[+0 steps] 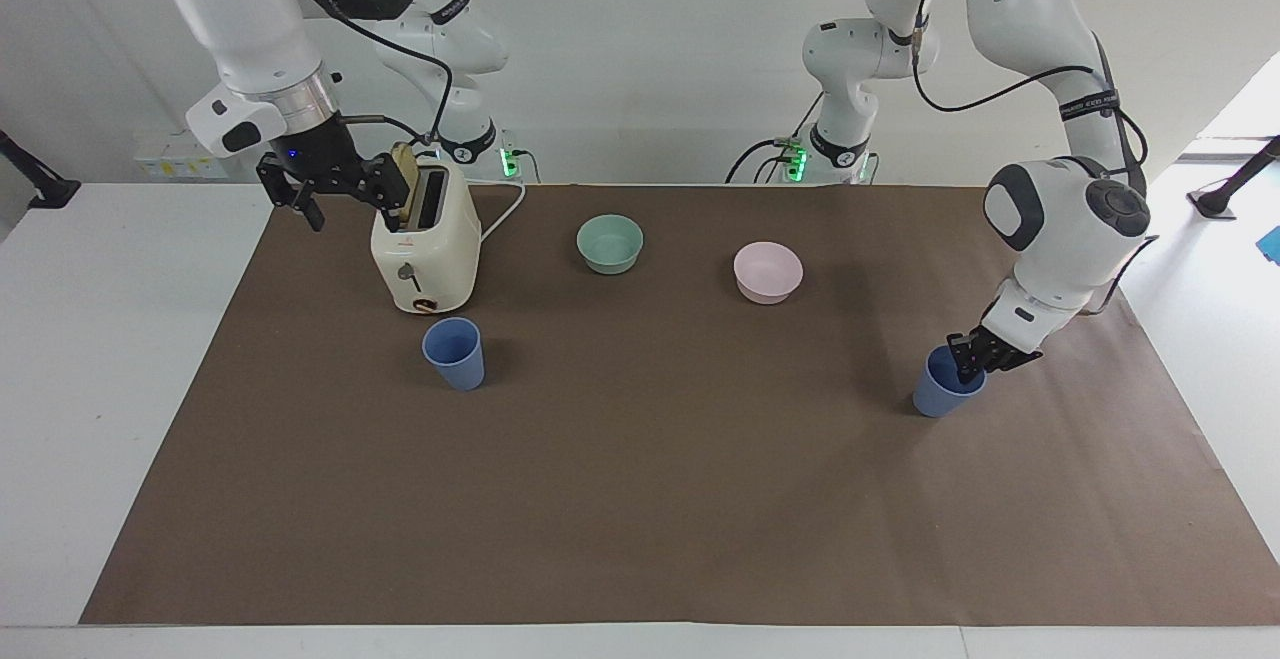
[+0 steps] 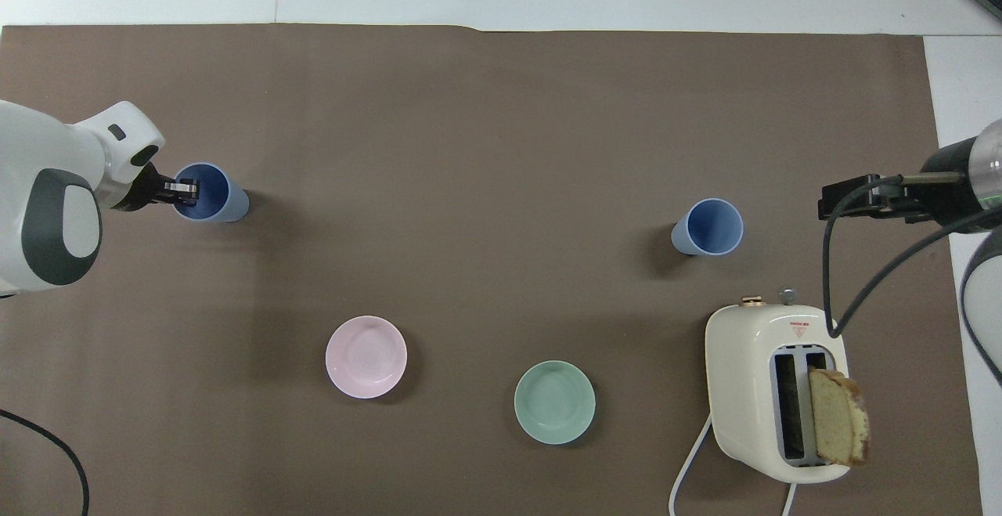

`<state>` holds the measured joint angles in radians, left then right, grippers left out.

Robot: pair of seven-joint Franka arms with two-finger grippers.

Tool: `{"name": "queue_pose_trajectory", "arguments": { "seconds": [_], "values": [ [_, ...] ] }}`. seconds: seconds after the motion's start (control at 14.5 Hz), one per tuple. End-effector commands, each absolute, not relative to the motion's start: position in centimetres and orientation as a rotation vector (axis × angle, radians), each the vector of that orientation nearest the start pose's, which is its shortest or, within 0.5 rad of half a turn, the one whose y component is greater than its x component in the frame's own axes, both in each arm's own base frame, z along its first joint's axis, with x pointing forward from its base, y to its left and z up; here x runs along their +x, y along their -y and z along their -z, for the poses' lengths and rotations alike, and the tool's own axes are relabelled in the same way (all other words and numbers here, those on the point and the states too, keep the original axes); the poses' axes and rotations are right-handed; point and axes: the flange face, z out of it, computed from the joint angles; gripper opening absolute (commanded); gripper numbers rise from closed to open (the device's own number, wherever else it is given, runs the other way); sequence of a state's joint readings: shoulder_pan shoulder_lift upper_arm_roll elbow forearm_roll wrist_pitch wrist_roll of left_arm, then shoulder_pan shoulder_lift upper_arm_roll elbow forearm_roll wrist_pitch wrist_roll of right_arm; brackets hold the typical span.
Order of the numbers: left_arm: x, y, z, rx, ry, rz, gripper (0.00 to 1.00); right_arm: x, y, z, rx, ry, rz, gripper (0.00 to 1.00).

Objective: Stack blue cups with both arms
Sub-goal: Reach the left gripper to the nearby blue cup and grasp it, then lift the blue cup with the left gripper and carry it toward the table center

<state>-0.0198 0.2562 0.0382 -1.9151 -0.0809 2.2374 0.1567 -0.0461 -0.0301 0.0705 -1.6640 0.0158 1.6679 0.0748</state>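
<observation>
One blue cup (image 1: pixel 940 396) stands upright on the brown mat at the left arm's end; it also shows in the overhead view (image 2: pixel 221 196). My left gripper (image 1: pixel 975 360) (image 2: pixel 185 189) is shut on the rim of this cup, one finger inside it. The other blue cup (image 1: pixel 455 353) (image 2: pixel 708 227) stands upright at the right arm's end, just farther from the robots than the toaster. My right gripper (image 1: pixel 348 205) (image 2: pixel 844 198) is open and empty, raised beside the toaster's top, and waits.
A cream toaster (image 1: pixel 426 251) (image 2: pixel 771 391) holds a bread slice (image 1: pixel 403 185) (image 2: pixel 839 416) in one slot. A teal-green bowl (image 1: pixel 610 243) (image 2: pixel 554 402) and a pink bowl (image 1: pixel 767 272) (image 2: pixel 365 357) sit nearer the robots, mid-table.
</observation>
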Motion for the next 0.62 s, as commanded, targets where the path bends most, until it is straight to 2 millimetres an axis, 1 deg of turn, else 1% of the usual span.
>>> {"name": "queue_pose_trajectory", "arguments": {
  "seconds": [0.0, 0.14, 0.21, 0.28, 0.41, 0.55],
  "values": [
    [61.7, -0.3, -37.3, -3.193, -0.132, 0.138, 0.00, 55.0, -1.3, -60.5, -3.107, -0.095, 0.069, 1.00],
    [61.9, 0.0, -38.5, -3.188, -0.155, 0.168, 0.00, 55.0, -1.3, -60.5, -3.107, -0.098, 0.069, 1.00],
    [62.0, 0.2, -39.4, -3.190, -0.159, 0.173, 0.00, 55.0, -1.3, -60.5, -3.107, -0.098, 0.069, 1.00],
    [62.0, 0.8, -40.0, -3.192, -0.170, 0.158, 0.00, 55.0, -1.3, -60.5, -3.107, -0.098, 0.069, 1.00],
    [62.0, 4.2, -40.4, -3.184, -0.224, 0.148, 0.00, 55.0, -1.3, -60.5, -3.107, -0.098, 0.069, 1.00],
    [61.7, 8.7, -40.5, -3.195, -0.147, 0.169, 0.00, 55.0, -1.3, -60.5, -3.107, -0.098, 0.069, 1.00]
  ]
}}
